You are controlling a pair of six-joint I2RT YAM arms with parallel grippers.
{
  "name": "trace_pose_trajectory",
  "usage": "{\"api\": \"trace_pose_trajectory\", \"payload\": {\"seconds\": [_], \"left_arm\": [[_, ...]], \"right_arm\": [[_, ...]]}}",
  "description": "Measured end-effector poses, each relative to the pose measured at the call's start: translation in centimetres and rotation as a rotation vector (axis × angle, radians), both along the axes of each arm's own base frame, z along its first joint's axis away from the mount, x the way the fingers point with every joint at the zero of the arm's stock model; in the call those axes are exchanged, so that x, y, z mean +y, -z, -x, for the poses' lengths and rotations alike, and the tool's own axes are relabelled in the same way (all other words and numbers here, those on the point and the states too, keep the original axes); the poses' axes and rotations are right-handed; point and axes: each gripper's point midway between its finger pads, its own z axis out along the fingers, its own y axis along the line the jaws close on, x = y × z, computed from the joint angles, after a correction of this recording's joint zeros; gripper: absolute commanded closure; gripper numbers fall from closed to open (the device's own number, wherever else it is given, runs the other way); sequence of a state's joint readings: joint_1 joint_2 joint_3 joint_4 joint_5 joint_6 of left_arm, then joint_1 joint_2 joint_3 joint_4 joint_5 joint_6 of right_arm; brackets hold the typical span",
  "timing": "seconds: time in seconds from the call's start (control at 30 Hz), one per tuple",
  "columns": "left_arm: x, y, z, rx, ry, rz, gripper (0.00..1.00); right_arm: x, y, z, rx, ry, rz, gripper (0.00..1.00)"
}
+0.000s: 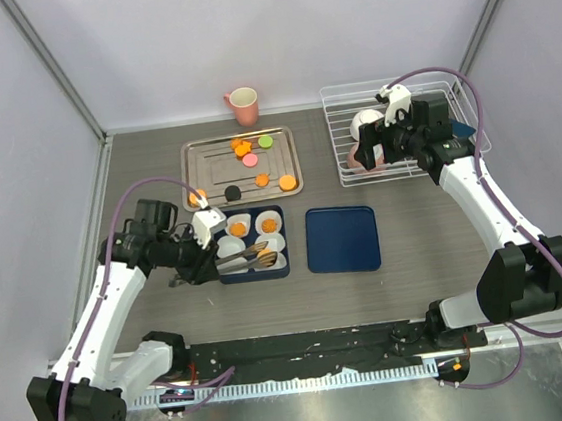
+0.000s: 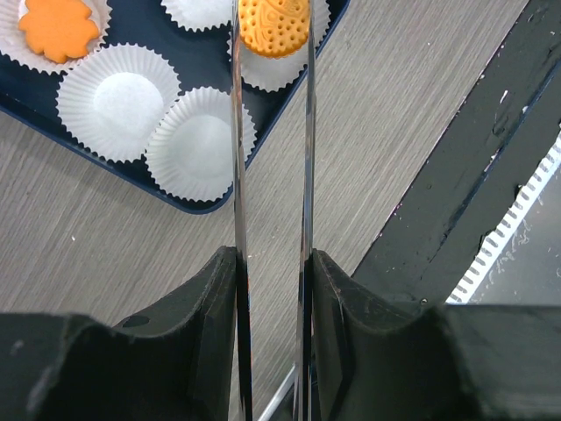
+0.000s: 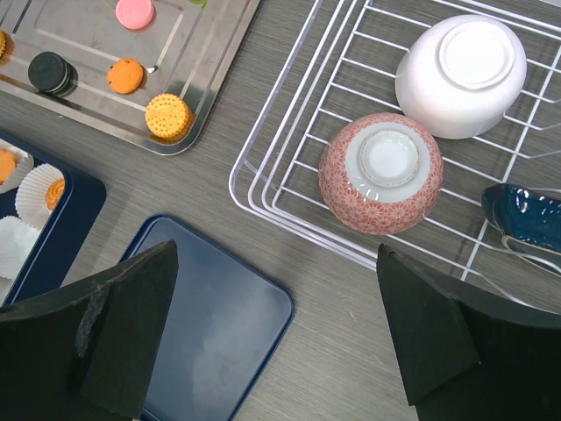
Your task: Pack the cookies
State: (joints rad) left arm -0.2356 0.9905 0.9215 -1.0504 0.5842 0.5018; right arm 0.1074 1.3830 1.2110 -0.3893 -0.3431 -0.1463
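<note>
Over the box [image 1: 255,275], left jaws clamp tongs [image 2: 237,175] pinching a cookie [image 2: 273,26] by its edges; right jaws gape empty.

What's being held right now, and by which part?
Left tool grips tongs by their arms; the tongs pinch an orange cookie at its edges. Right tool: nothing.
</note>
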Motion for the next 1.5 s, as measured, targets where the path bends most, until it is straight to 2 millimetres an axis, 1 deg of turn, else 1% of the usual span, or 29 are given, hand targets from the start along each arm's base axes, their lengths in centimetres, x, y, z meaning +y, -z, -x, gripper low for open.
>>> {"api": "trace_pose_trajectory", "payload": {"seconds": [0.07, 0.23, 0.4, 0.93, 1.2, 1.4, 1.5], "left_arm": [[-0.1, 0.1, 0.0, 0.002, 0.003, -0.001, 0.64], [-0.2, 0.1, 0.0, 0.000, 0.009, 0.000, 0.57], [-0.3, 0.2, 0.1, 0.001, 0.014, 0.000, 0.55], [-0.5, 0.4, 0.0, 0.000, 0.025, -0.002, 0.49], [-0.5, 0.5, -0.2, -0.006, 0.019, -0.006, 0.49], [-0.5, -0.3, -0.7, -0.041, -0.016, 0.006, 0.49], [-0.7, -1.3, -1.3, -0.062, -0.038, 0.021, 0.49]], "right_arm": [[0.0, 0.0, 0.0, 0.000, 0.000, 0.000, 0.00], [0.0, 0.0, 0.0, 0.000, 0.000, 0.000, 0.00], [0.0, 0.0, 0.0, 0.000, -0.001, -0.001, 0.00], [0.0, 0.0, 0.0, 0.001, -0.006, -0.008, 0.00], [0.0, -0.1, 0.0, 0.001, -0.007, -0.009, 0.00], [-0.1, 0.0, 0.0, 0.002, -0.005, -0.010, 0.00], [-0.1, 0.0, 0.0, 0.001, -0.004, -0.009, 0.00]]}}
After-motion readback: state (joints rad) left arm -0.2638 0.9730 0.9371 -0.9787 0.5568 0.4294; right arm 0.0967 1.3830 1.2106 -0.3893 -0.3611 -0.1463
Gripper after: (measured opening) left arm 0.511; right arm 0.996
